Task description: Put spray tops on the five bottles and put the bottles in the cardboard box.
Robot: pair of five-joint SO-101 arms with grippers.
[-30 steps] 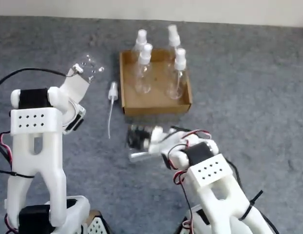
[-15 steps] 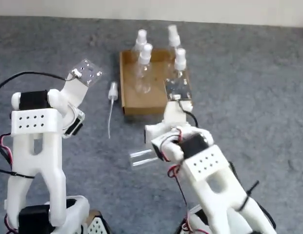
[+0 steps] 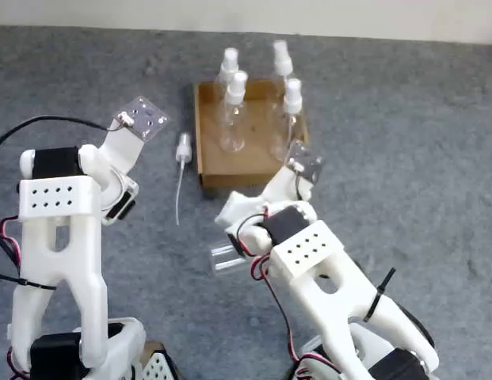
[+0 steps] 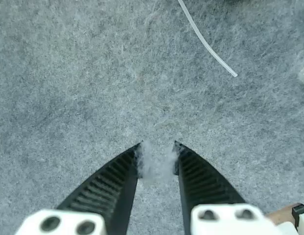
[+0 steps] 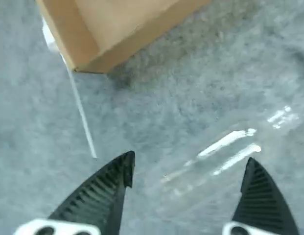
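Observation:
A clear bottle (image 3: 224, 256) without a top lies on its side on the grey carpet, partly under my right arm. In the right wrist view this bottle (image 5: 225, 152) lies between the wide-apart fingers of my right gripper (image 5: 188, 161), which is open above it. A loose spray top (image 3: 182, 148) with its long thin tube (image 3: 177, 198) lies just left of the cardboard box (image 3: 207, 170). Several bottles with spray tops (image 3: 235, 87) stand upright at the box. My left gripper (image 4: 157, 144) hangs over bare carpet, narrowly open and holding nothing, with the tube's end (image 4: 233, 74) ahead of it.
The box's near corner (image 5: 76, 61) and the tube (image 5: 83, 117) lie just beyond the right gripper. The carpet (image 3: 404, 158) runs on to the right of the box and lies bare to the far left (image 3: 40, 79). A pale wall edge runs along the far side.
My right arm has swung from pointing left over the lying bottle round toward the box's near edge. The bottle has stayed lying where it was. The left arm shifted only slightly.

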